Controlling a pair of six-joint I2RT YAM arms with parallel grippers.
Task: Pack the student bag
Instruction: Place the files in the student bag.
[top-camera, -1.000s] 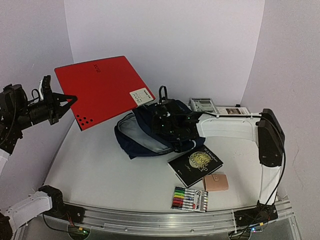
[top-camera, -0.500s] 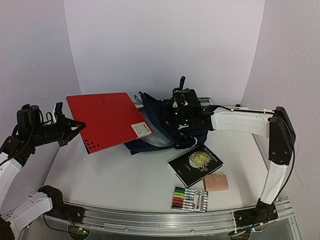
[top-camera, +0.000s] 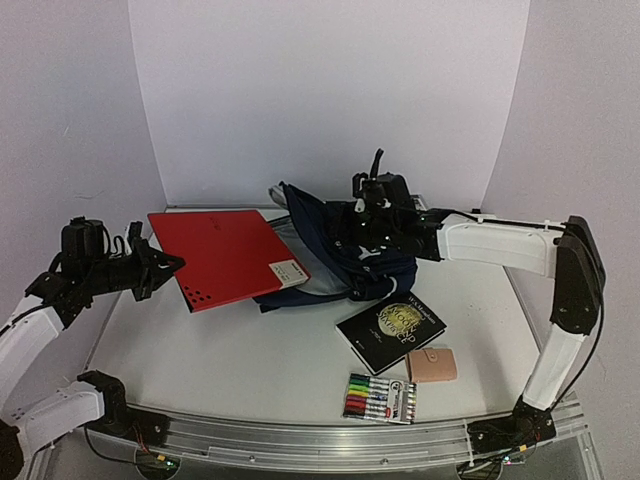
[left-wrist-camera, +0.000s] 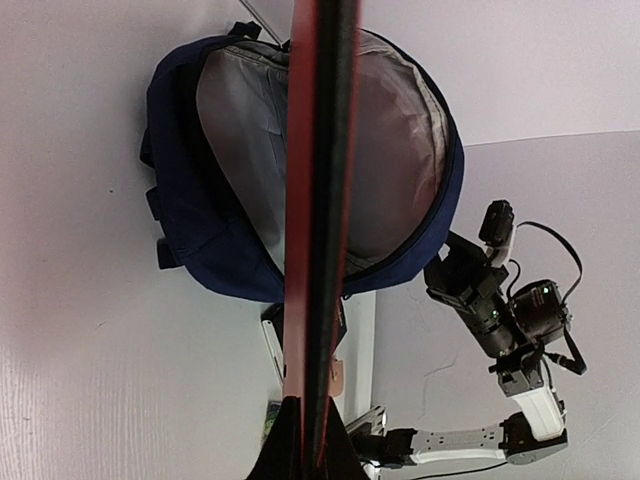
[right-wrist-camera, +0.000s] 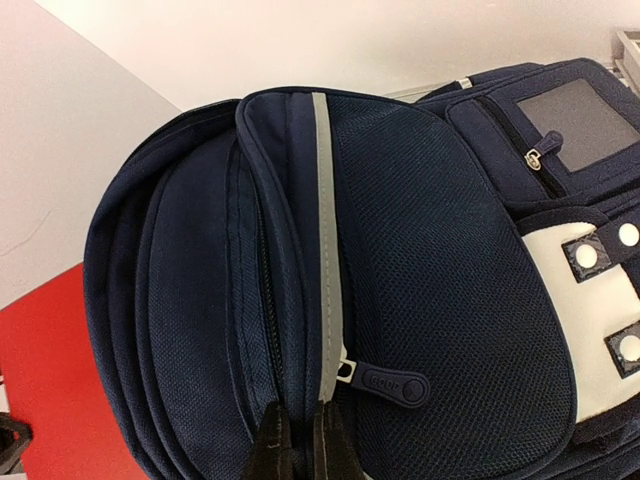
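On the white bench (top-camera: 230, 360), nearest the arm bases and right of centre, is a flat pack of coloured marker pens (top-camera: 380, 399). Just behind it and apart lies a small tan leather wallet with a snap tab (top-camera: 431, 365). Behind that is a black paperback book with gold cover lettering (top-camera: 391, 326), flat and angled. Its far corner is close to the bag; contact unclear.

Mid bench, left side: the left pincer (top-camera: 165, 266) is clamped narrow on the left edge of a flat red plastic folder with a white label (top-camera: 228, 257). The folder is held off the bench, tilted, with punched holes at its near corner. The left wrist view sees it edge-on (left-wrist-camera: 318, 200), running straight from the fingers toward the bag's open mouth. In the top view the labelled far corner overlaps that mouth; can't tell if it touches the lining.

Centre, further back: a navy-blue fabric student bag with grey stripes and light grey patches (top-camera: 340, 260) lies on the bench. Its main compartment gapes toward the left, with pale grey lining (left-wrist-camera: 400, 130) showing.

The right pincer (top-camera: 366, 213) is at the student bag's top, closed tight on a fold of navy fabric right beside a grey stripe (right-wrist-camera: 325, 250), holding that upper rim raised. A dark zipper pull (right-wrist-camera: 397, 386) sits just right of the fingers, not gripped.

Farthest back is the plain white wall (top-camera: 330, 90).
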